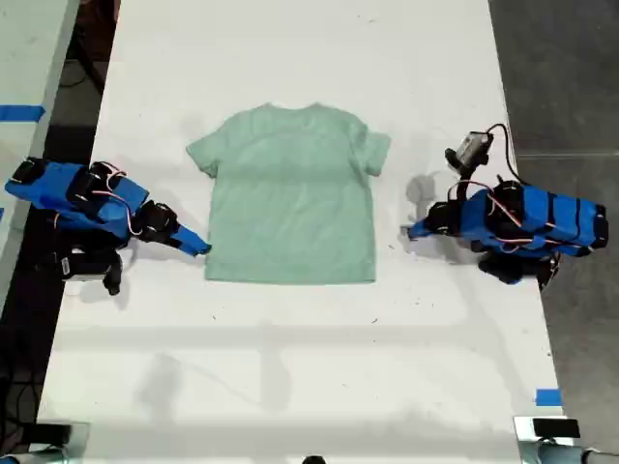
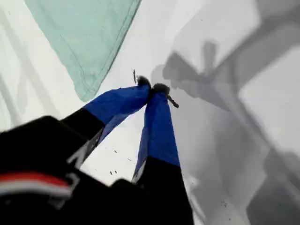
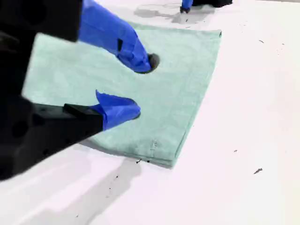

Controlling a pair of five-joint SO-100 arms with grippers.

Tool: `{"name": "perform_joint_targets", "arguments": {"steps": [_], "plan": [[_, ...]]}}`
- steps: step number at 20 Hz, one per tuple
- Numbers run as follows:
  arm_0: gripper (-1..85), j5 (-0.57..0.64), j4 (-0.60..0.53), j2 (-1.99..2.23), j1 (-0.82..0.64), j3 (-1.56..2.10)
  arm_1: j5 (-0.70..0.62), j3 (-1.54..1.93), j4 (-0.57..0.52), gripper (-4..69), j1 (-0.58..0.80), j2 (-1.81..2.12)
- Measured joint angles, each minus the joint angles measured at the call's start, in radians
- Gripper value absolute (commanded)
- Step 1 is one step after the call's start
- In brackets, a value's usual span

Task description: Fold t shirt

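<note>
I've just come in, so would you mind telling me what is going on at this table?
The t shirt lies flat and unfolded on the white table between my two arms. My second gripper is open over the shirt's lower corner at the exterior view's left. My first gripper is shut, beside the shirt on the bare table at the exterior view's right, holding nothing.

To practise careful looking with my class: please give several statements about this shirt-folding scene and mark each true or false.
1. The t shirt lies spread flat and unfolded on the table. True.
2. My first gripper is clamped on the shirt. False: its jaws are shut on nothing, over bare table beside the shirt.
3. My second gripper is open over a hem corner of the shirt. True.
4. The shirt has a printed picture. False: it is plain.
5. Both arms stand at the exterior view's left. False: one is on each side of the shirt.
</note>
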Motion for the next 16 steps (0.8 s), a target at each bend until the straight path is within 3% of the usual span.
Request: {"name": "perform_joint_targets", "arguments": {"steps": [5, 7, 9, 11, 14, 16], "plan": [[12.3, 0.000, 0.000, 0.000, 0.000, 0.000, 0.003, 0.000, -0.005, 1.9, 0.000, 0.000], [12.3, 0.000, 0.000, 0.000, 0.000, 0.000, -0.041, -0.040, 0.006, 6.1, 0.049, -0.006], [12.3, 0.000, 0.000, 0.000, 0.000, 0.000, -0.163, -0.224, 0.061, 12.7, 0.186, -0.144], [12.4, 0.000, 0.000, 0.000, 0.000, 0.000, -0.331, -0.500, 0.080, 14.4, 0.376, -0.449], [12.4, 0.000, 0.000, 0.000, 0.000, 0.000, -0.523, -0.942, 0.049, 14.9, 0.603, -0.988], [12.4, 0.000, 0.000, 0.000, 0.000, 0.000, -0.565, -1.181, 0.005, 15.0, 0.680, -1.312]]}}
